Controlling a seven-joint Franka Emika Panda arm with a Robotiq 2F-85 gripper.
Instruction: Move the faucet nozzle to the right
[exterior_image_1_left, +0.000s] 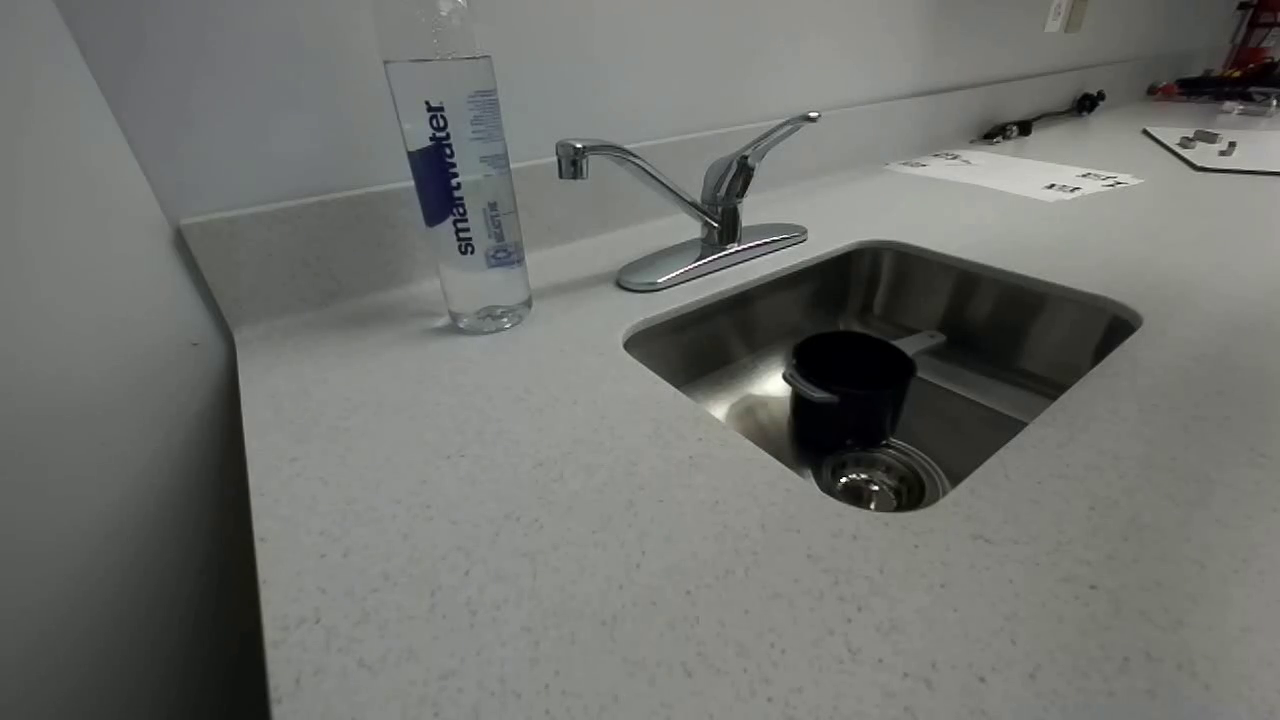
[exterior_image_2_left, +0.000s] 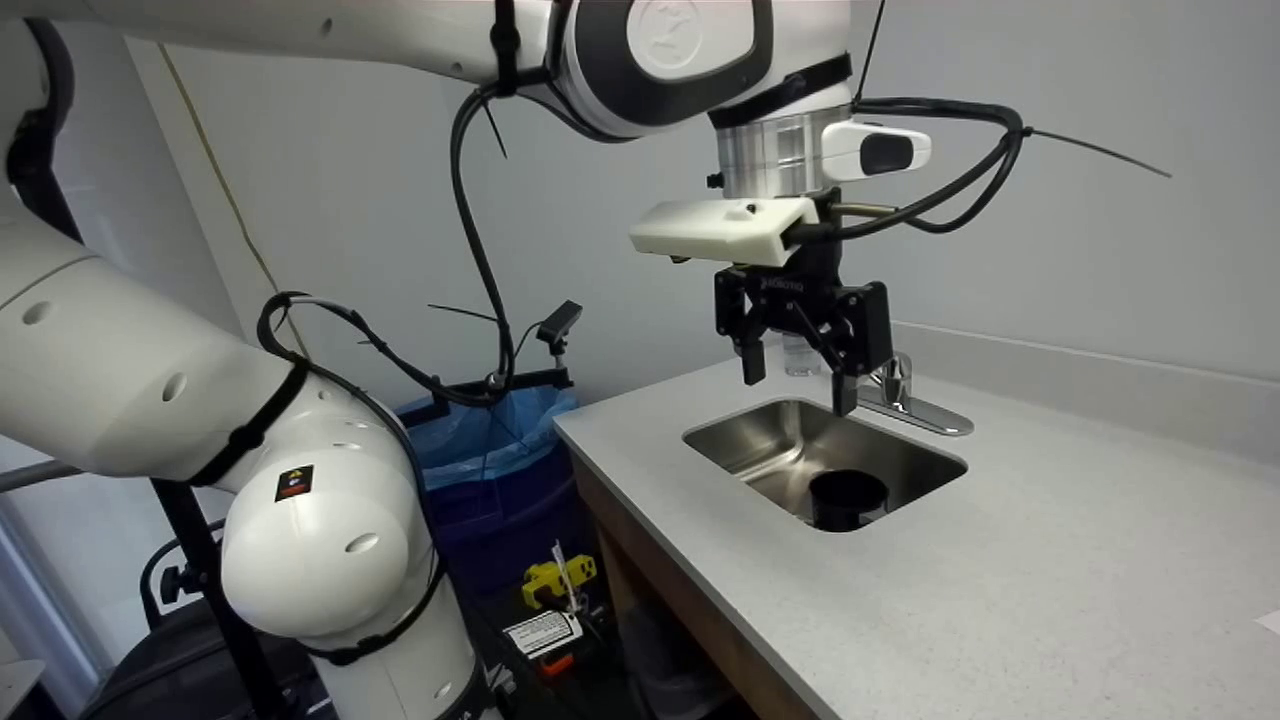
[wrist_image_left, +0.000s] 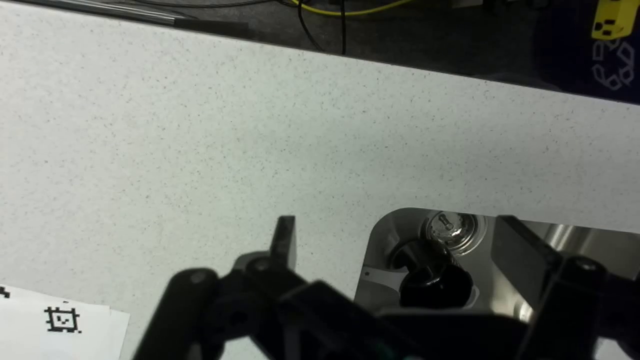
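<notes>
**Looks like approach, no contact yet**

Wall (exterior_image_1_left: 300, 90) and backsplash (exterior_image_1_left: 320, 255) behind; speckled counter (exterior_image_1_left: 450, 520), sink (exterior_image_1_left: 750, 325) set in. Gripper (exterior_image_2_left: 798, 393) above, spread wide, holding nothing. Bottle (exterior_image_1_left: 470, 200) near the tip of the faucet nozzle (exterior_image_1_left: 648, 171), which likely lies past the gripper, wallward, long axis roughly along the backsplash, out of wrist view.

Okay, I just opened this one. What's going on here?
A robot arm hangs over the counter, its hand open and gripping nothing. The job is to move the faucet nozzle to the right, but the hand is not touching it. In an exterior view the nozzle points toward the side where the water bottle stands. A dark pot sits in the sink.
</notes>
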